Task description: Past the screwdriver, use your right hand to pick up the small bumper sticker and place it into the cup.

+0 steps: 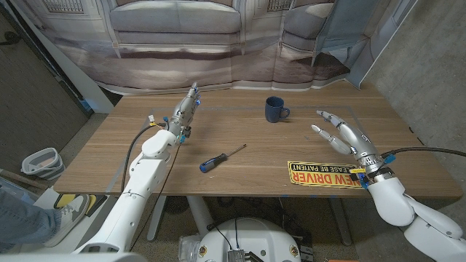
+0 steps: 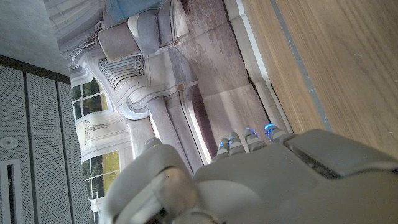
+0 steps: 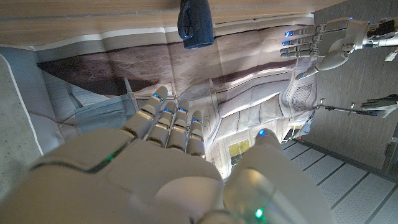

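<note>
head view: right robot hand (image 1: pixel 342 135) at right of frame, fingers spread wide, holding nothing, above the yellow bumper sticker (image 1: pixel 322 175) lying flat at lower right on the table (image 1: pixel 240 138); screwdriver (image 1: pixel 220 157) centre; blue cup (image 1: pixel 274 110) upper centre; left robot hand (image 1: pixel 184 113) upper left, fingers extended, empty.

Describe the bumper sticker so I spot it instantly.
On the wooden table, look along the near edge by the right hand. The flat yellow rectangular bumper sticker lies there, red lettering reading DRIVER, to the right of the blue-handled screwdriver.
</note>
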Motion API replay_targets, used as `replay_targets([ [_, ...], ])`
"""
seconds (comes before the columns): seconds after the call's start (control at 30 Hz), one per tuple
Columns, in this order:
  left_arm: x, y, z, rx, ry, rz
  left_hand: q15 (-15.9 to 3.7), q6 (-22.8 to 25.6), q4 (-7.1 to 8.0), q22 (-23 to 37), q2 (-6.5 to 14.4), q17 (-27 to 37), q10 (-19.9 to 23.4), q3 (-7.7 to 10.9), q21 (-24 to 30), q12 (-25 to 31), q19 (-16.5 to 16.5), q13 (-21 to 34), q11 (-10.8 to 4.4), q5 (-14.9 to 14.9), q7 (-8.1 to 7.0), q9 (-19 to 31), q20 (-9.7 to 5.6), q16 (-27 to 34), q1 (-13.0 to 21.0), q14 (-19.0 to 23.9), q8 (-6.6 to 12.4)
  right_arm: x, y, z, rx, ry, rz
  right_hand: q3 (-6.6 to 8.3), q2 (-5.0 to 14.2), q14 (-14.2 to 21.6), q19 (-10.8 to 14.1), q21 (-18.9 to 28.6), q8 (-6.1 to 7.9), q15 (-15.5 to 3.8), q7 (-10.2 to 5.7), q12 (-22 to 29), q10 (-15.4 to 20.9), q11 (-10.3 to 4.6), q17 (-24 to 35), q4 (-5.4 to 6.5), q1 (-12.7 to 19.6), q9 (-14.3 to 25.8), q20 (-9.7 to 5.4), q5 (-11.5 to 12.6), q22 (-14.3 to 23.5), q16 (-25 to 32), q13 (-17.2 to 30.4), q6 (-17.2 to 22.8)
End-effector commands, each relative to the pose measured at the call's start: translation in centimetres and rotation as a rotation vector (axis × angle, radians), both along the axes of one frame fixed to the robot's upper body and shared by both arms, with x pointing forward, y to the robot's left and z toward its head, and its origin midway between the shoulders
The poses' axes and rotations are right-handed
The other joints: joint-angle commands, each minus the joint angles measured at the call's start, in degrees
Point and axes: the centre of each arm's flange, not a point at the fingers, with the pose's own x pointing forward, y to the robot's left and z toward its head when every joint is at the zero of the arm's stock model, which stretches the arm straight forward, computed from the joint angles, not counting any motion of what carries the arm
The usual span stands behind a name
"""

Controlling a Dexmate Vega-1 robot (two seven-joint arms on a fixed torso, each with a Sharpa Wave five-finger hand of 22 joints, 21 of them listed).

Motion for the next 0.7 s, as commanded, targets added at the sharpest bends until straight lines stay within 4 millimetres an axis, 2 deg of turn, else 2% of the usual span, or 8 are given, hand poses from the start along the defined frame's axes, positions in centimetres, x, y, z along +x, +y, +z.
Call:
replay_targets([
  [0.03, 0.8, -0.6, 0.6, 0.005, -0.007, -0.022, 0.05, 0.4, 0.07, 0.1, -0.2, 0.3, 0.1, -0.35, 0.0, -0.2, -0.1, 0.3, 0.04, 0.2, 0.14, 0.2, 0.17, -0.2, 0.6, 0.0, -0.09, -0.5, -0.2, -0.8, -0.017, 0.009, -0.024, 0.04, -0.1, 0.6, 0.7, -0.1, 0.32, -0.65, -0.33, 0.3, 0.8, -0.11, 0.1, -0.46, 0.7, 0.2, -1.87, 0.5, 0.2, 0.1, 0.3, 0.4],
  [0.3, 1.0, -1.0, 1.2, 0.014, -0.017, -0.027, 0.1, 0.4, 0.08, 0.1, -0.1, 0.3, 0.1, -0.44, 0.0, -0.2, -0.1, 0.3, 0.13, 0.1, 0.12, 0.2, 0.15, -0.2, 0.6, 0.0, -0.11, -1.4, -0.2, -1.3, -0.029, 0.003, -0.047, 0.02, -0.1, 0.9, 0.8, -0.3, 0.31, -0.76, -0.32, 0.3, 1.1, -0.53, 0.1, -0.61, 0.9, 0.2, -1.84, 0.8, 0.2, 0.1, 0.3, 0.6],
  [0.7, 0.7, -1.2, 0.8, 0.018, -0.007, -0.027, 0.11, 0.4, 0.09, 0.1, -0.1, 0.3, 0.1, -0.55, 0.0, -0.2, -0.1, 0.3, 0.08, 0.1, 0.15, 0.2, 0.14, -0.2, 0.7, 0.0, -0.15, -2.0, 0.0, -2.6, -0.031, 0.011, -0.057, -0.03, -0.05, 1.8, 1.3, -0.4, 0.37, -1.1, -0.51, 0.5, 1.9, -0.71, 0.1, -0.76, 1.0, 0.2, -1.69, 1.2, 0.2, 0.2, 0.4, 1.0],
])
